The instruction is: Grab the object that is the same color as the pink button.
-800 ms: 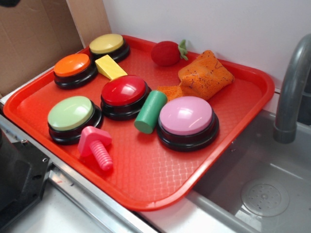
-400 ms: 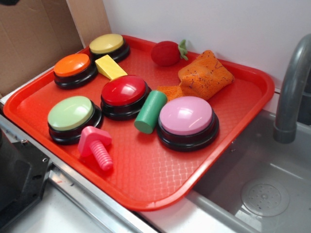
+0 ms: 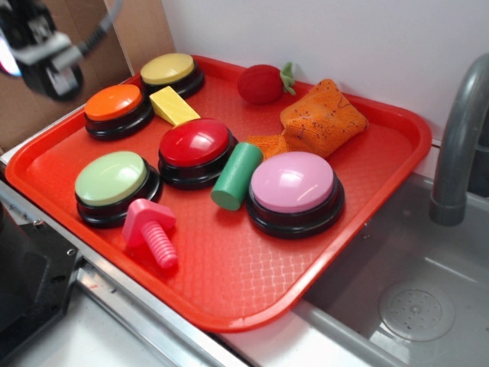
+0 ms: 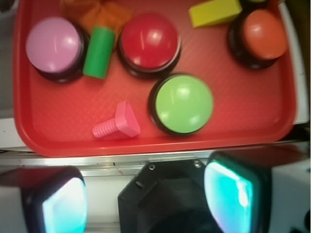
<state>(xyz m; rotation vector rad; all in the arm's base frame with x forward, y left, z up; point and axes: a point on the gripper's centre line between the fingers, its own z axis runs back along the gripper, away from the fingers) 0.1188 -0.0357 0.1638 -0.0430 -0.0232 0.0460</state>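
While gripper (image 4: 146, 204) hangs above tray's near edge, fingers (image 4: 233, 194) spread wide, nothing between them. Hot-pink toy bolt (image 3: 149, 232) lies on its side on red tray (image 3: 229, 290), just beside green button (image 3: 114, 185). Pink button (image 3: 294, 189) sits well apart, green cylinder (image 3: 237, 176) touching it.

Hot-pink bolt (image 3: 149, 232) lies sideways near the tray's front edge; pale-pink domed button (image 3: 294, 193) apparently unpressed.
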